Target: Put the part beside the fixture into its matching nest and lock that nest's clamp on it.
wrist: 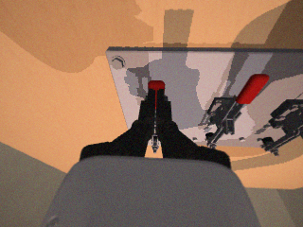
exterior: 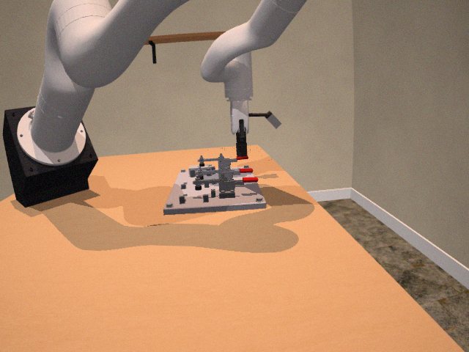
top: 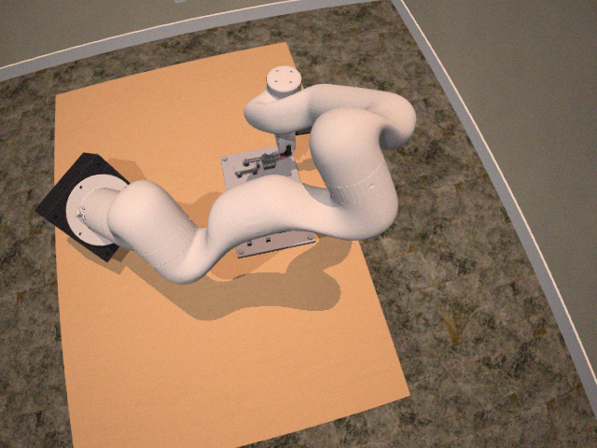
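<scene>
The grey fixture plate (top: pixel 230 169) (exterior: pixel 212 207) (wrist: pixel 134 78) carries three toggle clamps with red handles. My gripper (top: pixel 287 147) (exterior: pixel 241 152) (wrist: pixel 155 98) points straight down over the far clamp with its fingers shut together. The fingertips sit right above that clamp's red handle (exterior: pixel 242 157) (wrist: pixel 156 85), touching it or very nearly so. The middle clamp's handle (exterior: pixel 246 170) (wrist: pixel 252 88) and the near clamp's handle (exterior: pixel 250 179) lie low and point to the right. I cannot make out the part among the clamps and blocks. My arm hides most of the plate in the overhead view.
The black robot base (top: pixel 62 192) (exterior: pixel 45 177) stands at the table's left. The orange table top (top: pixel 192 361) (exterior: pixel 189 295) ends close behind and to the right of the fixture. A small camera bracket (exterior: pixel 270 118) sticks out beside my wrist.
</scene>
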